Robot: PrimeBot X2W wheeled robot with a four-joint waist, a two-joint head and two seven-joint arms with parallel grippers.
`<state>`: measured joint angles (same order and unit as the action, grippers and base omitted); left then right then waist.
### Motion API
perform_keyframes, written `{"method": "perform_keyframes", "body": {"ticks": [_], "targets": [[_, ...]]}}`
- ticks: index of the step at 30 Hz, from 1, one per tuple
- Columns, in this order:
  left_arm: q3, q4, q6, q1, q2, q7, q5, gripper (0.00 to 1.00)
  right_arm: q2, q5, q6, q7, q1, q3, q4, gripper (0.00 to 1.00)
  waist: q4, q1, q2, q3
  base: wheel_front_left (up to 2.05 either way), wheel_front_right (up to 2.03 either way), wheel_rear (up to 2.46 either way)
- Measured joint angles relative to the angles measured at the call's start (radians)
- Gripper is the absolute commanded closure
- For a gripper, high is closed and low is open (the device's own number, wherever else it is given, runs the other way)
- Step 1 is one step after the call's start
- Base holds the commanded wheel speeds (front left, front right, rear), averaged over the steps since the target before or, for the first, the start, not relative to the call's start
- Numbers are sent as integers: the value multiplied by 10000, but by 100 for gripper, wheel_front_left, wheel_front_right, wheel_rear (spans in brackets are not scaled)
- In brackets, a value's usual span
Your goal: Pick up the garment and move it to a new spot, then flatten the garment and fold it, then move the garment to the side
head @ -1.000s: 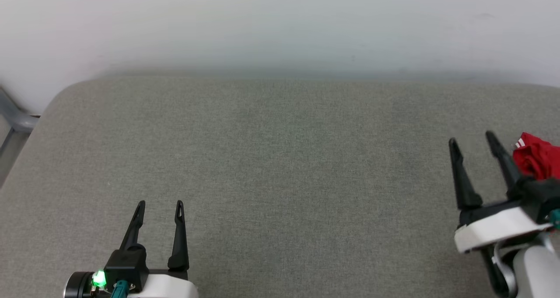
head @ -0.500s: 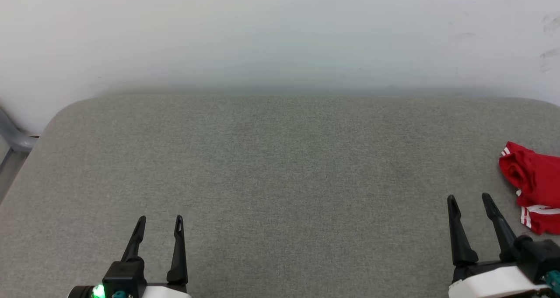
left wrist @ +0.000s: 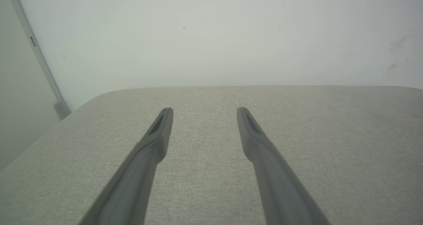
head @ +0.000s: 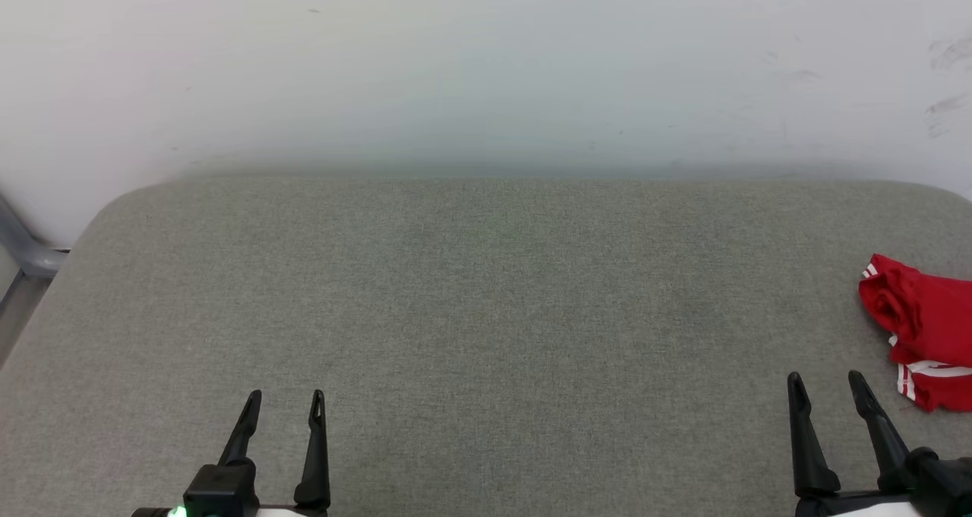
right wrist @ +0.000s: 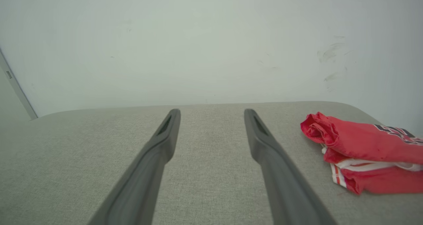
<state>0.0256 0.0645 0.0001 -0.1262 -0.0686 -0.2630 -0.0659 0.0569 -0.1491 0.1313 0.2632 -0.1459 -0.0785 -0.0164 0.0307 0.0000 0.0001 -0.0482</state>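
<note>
Head view is showing the left gripper (head: 286, 395) at the near left of the bench (head: 486, 297). Its jaws are standing wide open, holding nothing and touching nothing. The right gripper (head: 826, 377) is sitting at the near right. Its jaws are standing wide open too, and they are gripping nothing.

The garment (head: 923, 327) is lying at the right side of the bench, a little farther off than the right gripper and to its right. It is sitting near the gripper but not touching it. Only bare bench cover is lying between them. Part of the garment is running off the right edge of the picture.

Right wrist view is showing the garment as soft red cloth, folded up in a layered bundle. White cloth and thin red-and-white stripes are peeking out low down, and some black letters with white edges are showing on top.

The bench is wearing a grey woven cover that is looking a bit rough, and its corners are looking round. The fingers (left wrist: 148, 159) are looking long, thin, dark and smooth. A pale wall (head: 486, 69) is standing behind the bench, with grey smudges on its right side. A grey metal bar (head: 23, 247) is leaning at the far left.
</note>
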Motion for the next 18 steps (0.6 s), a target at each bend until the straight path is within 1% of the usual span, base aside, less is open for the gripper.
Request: {"method": "perform_keyframes", "body": {"ticks": [7,8,14,18], "targets": [[-33,50,-82,-13,23,0,15,0,-31,-46,0,0,-71,-67,19,0,27,0,0,31,0,0,0],[-40,54,-88,-12,25,0,19,100,-35,-56,-2,0,-73,-69,19,100,32,0,0,38,0,0,0],[-25,612,-90,-186,111,102,-65,100,-42,-111,0,-44,-186,-40,-499,100,32,0,0,44,0,0,0],[-96,727,-136,-157,119,339,-855,100,-42,-874,0,-228,-177,-31,-596,100,22,0,0,59,0,0,0]]}}
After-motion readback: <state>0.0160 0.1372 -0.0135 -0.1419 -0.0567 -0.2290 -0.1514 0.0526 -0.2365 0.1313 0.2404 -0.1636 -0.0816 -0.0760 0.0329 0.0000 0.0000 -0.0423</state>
